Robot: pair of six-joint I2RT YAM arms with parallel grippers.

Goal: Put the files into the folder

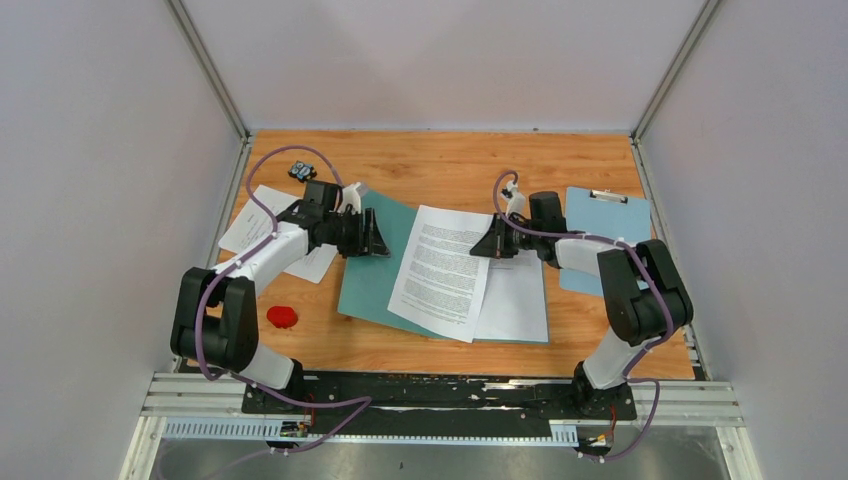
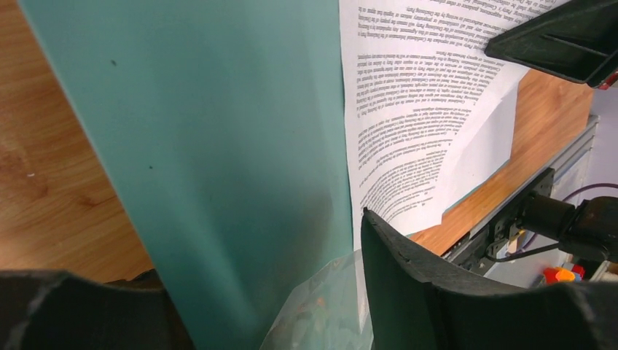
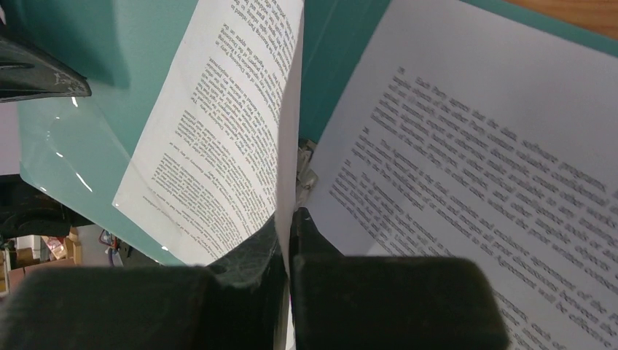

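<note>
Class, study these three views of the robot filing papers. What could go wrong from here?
1. The right gripper is shut on one edge of the white printed paper sheet, which bows upward there; a tug could crease or tear it.
2. That sheet lies skewed across the open teal card folder, so it may end up crooked inside.
3. The left gripper stands open around the folder's left cover; the cover might slip out.

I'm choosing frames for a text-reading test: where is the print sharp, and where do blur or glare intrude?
Top external view: even light, print on the white printed paper sheet too small to read. Left wrist view: print fairly sharp, the left gripper's black fingers blurred. Right wrist view: glare streaks on the shiny clear plastic film, print softer bottom right.
</note>
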